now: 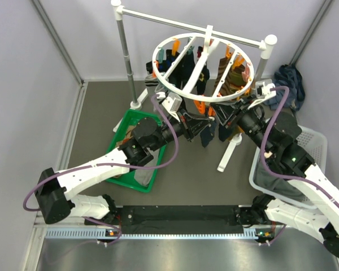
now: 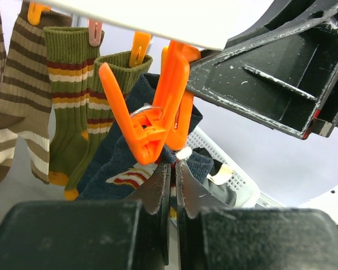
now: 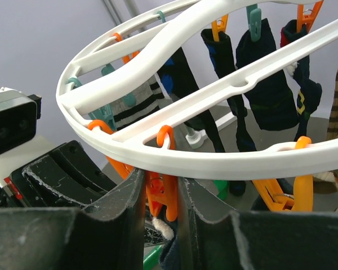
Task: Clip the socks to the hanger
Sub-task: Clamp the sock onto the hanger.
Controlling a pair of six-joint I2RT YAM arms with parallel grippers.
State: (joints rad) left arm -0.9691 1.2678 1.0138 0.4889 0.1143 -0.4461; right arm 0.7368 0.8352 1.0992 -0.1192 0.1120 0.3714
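The left tool (image 2: 172,173) is all but closed, only a thin slit left between its two dark fingers. At their tips sits the cuff of a navy sock (image 2: 115,163) with a small white tuft on it. The cuff appears to be pinched there, though the fingers hide the actual contact. Directly above, an orange clip (image 2: 152,129) hangs from the underside of the hanger (image 3: 225,164). Its two handles are spread in a V and its lower end meets the sock's top edge.

The right tool (image 3: 160,179) comes in from the other side. Its fingers stand narrowly apart with a second orange clip filling the gap between them, so it is closed on the clip just under the white ring. One of its black fingers shows in the left wrist view, its tip against the clip's upper part.

Several socks already hang from other clips: an olive one with red and yellow bands (image 2: 73,95), a brown and tan striped one (image 2: 17,107), a grey one with white bands (image 3: 136,107) and dark ones (image 3: 270,84).

From above, the hanger hooks over the rail stand (image 1: 121,51) at the far side of the worktop (image 1: 203,180), both arms reaching up under its near edge. A green crate (image 1: 120,127) sits left of them, and a white lattice basket (image 1: 316,138) and a dark blue-grey cloth bundle (image 1: 291,82) sit to the right
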